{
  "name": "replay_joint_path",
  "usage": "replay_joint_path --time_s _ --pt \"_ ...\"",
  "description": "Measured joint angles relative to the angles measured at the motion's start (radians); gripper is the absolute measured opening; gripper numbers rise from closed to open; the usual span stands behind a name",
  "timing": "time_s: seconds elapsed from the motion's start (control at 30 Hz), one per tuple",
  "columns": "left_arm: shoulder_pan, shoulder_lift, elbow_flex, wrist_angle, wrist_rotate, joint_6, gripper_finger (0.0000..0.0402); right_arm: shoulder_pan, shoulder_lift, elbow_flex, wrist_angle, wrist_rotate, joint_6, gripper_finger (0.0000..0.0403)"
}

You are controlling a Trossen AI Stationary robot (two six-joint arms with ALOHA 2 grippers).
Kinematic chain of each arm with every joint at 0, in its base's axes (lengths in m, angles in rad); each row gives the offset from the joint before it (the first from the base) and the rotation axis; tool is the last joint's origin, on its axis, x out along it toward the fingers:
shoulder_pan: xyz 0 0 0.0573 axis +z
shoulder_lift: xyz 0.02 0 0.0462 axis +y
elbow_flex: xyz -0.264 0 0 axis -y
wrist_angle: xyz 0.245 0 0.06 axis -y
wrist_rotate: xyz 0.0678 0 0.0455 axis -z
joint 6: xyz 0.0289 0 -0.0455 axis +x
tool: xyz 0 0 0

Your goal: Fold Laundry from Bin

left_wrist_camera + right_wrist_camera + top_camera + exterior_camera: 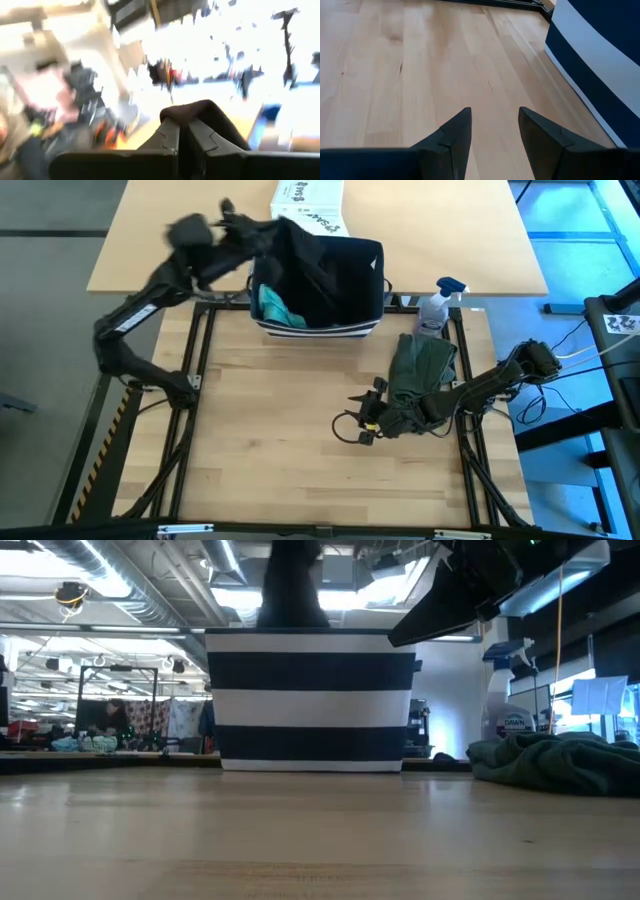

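The left gripper [182,131] is up over the bin [345,320] at upper centre, jaws pinching what looks like the black T-shirt [300,255]. A teal piece [272,304] lies inside. The right gripper [494,131] hovers over the tabletop [280,410], jaws spread, beside the olive-green piece [420,365].

Left gripper [183,131] raised, fingers clamped together; right gripper [494,131] low, level, fingers apart, holding nothing

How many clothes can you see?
3: a black garment pulled up from the bin, a teal piece inside it, an olive-green piece on the table. More may hide inside.
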Motion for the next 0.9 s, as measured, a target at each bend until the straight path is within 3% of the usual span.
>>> replay_joint_path --time_s 0.23,0.47,0.73,0.9 --pt "-0.052 -0.09 0.0 0.281 0.201 -0.02 0.0008 0.0 0.0 0.0 0.001 0.018 0.0 0.0165" --pt "-0.135 -0.12 0.044 0.648 0.287 -0.111 0.001 0.0 0.0 0.0 0.003 0.032 0.004 0.0165" --pt "-0.236 -0.094 0.302 0.627 0.359 -0.117 0.0011 0.0 0.0 0.0 0.002 0.033 0.005 0.0165" --pt "-0.287 -0.102 0.38 0.412 0.405 -0.231 0.0011 0.0 0.0 0.0 0.002 0.033 0.005 0.0165"
